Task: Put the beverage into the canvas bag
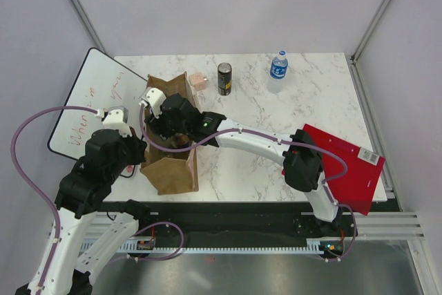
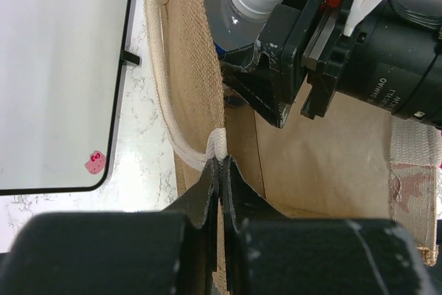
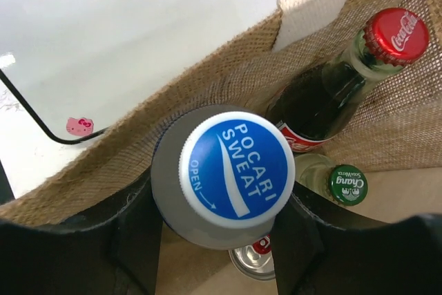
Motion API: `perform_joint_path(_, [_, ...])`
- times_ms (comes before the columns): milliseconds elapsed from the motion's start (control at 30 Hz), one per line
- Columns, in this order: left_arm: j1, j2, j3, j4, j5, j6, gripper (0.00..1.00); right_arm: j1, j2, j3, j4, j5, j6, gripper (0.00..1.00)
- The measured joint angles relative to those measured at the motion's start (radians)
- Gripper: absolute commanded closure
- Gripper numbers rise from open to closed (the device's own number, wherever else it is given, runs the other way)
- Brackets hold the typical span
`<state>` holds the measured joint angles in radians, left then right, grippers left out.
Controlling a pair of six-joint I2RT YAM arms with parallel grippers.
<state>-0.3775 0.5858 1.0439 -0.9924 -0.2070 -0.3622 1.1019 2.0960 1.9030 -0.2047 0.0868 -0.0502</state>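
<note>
Detail lies mostly in the wrist views. From overhead the canvas bag stands on the marbled desk near its left front. Both arms meet over its mouth and hide what is inside. Only that view takes in the black can and the blue-capped bottle, standing well apart from the bag toward the far edge, with the red clipboard at the right and the whiteboard at the left.

The right wrist camera looks straight down on the Pocari Sweat bottle. It is upright in the bag's mouth between the right jaws, which are closed on it just below the blue cap. Lower in the bag are a Coca-Cola bottle, a green-capped bottle and a can top. Whether the held bottle's base rests on anything is hidden.

The left wrist camera shows the left jaws pinched shut on the bag's rim at its cream handle strap, with the Pocari Sweat bottle just inside that wall.
</note>
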Motion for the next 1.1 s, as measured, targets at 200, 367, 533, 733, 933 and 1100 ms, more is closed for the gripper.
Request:
perform_joint_path(200, [0.0, -0.003, 0.0, -0.002, -0.001, 0.0, 0.98, -0.007, 0.016, -0.012, 0.055, 0.014, 0.002, 0.98])
perform_joint_path(367, [0.0, -0.004, 0.0, -0.002, -0.002, 0.0, 0.98, -0.01, 0.019, -0.028, 0.094, 0.019, 0.001, 1.0])
perform_joint_path(533, [0.0, -0.006, 0.0, -0.003, -0.001, 0.0, 0.98, -0.011, 0.019, -0.036, 0.121, 0.065, -0.009, 1.0])
perform_joint_path(733, [0.0, -0.01, 0.0, -0.004, -0.001, 0.0, 0.98, -0.011, 0.019, -0.071, 0.198, 0.157, -0.007, 1.0])
perform_joint_path(933, [0.0, -0.011, 0.0, -0.005, -0.002, 0.0, 0.98, -0.01, 0.017, -0.074, 0.192, 0.146, -0.006, 1.0])
perform_joint_path(1100, [0.0, -0.013, -0.002, -0.005, -0.002, 0.0, 0.98, 0.008, 0.001, -0.084, 0.167, 0.16, -0.023, 1.0])
